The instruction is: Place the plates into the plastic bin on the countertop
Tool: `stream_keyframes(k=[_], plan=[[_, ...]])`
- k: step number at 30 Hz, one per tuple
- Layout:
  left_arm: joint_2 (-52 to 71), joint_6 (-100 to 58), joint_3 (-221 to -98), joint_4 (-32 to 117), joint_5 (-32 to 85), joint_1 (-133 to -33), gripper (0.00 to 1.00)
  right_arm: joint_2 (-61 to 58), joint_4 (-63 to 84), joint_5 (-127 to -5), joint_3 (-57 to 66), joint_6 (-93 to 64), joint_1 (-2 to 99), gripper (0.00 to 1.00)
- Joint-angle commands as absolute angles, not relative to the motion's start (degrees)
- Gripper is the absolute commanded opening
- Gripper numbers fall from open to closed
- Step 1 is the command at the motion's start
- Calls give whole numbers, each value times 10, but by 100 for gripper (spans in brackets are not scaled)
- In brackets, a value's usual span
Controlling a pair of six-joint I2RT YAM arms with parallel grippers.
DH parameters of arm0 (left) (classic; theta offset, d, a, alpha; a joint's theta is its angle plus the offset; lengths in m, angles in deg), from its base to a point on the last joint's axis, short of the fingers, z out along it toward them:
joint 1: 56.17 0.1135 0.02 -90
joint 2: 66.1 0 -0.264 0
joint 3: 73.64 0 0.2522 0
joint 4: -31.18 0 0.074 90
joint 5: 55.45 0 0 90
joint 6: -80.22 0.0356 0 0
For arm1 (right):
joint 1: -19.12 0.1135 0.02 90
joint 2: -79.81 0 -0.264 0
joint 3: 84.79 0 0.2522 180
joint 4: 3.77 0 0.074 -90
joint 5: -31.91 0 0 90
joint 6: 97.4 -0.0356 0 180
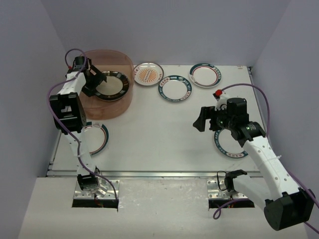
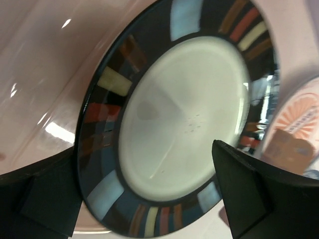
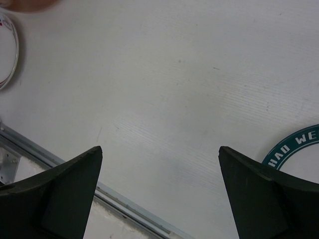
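The translucent pinkish plastic bin point(image 1: 122, 107) stands at the far left of the white countertop point(image 1: 159, 134). A plate with a dark striped rim and white centre point(image 1: 115, 87) lies inside it and fills the left wrist view point(image 2: 184, 114). My left gripper point(image 1: 95, 79) is open inside the bin, its jaws wide apart just over that plate point(image 2: 144, 147), not holding it. My right gripper point(image 1: 204, 119) is open and empty above bare countertop point(image 3: 160, 148). Outside the bin lie an orange sunburst plate point(image 1: 148, 73), a teal-rimmed plate point(image 1: 175, 88) and a red-and-teal-rimmed plate point(image 1: 205, 74).
A teal-rimmed plate with lettering point(image 1: 230, 145) lies under my right forearm; its edge shows in the right wrist view point(image 3: 296, 147). Another rimmed plate point(image 1: 97, 138) lies by the left arm near the front edge. A metal rail point(image 1: 149, 173) runs along the front.
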State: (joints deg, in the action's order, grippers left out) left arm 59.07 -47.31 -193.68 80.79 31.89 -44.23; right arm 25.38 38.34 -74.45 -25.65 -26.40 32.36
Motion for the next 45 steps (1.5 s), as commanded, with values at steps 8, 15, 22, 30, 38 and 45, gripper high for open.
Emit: stream_keyframes(k=[8,15,22,30,38,45], plan=[[563,-407,-1990,885,358,-465,100,224,334,-722,-257,-311,325,99],[536,-394,-1975,889,337,-474,100,226,157,-685,-359,-436,324,99],[282,-398,-1866,830,368,-498,100,8,49,-759,-292,-480,313,99],[-159,-384,-1537,656,219,-556,100,-305,-32,-793,-69,-564,252,99],[-287,-350,-1405,690,144,-556,100,-482,36,-725,80,-624,237,86],[-292,-330,-1377,707,134,-556,100,-530,17,-747,100,-624,235,35]])
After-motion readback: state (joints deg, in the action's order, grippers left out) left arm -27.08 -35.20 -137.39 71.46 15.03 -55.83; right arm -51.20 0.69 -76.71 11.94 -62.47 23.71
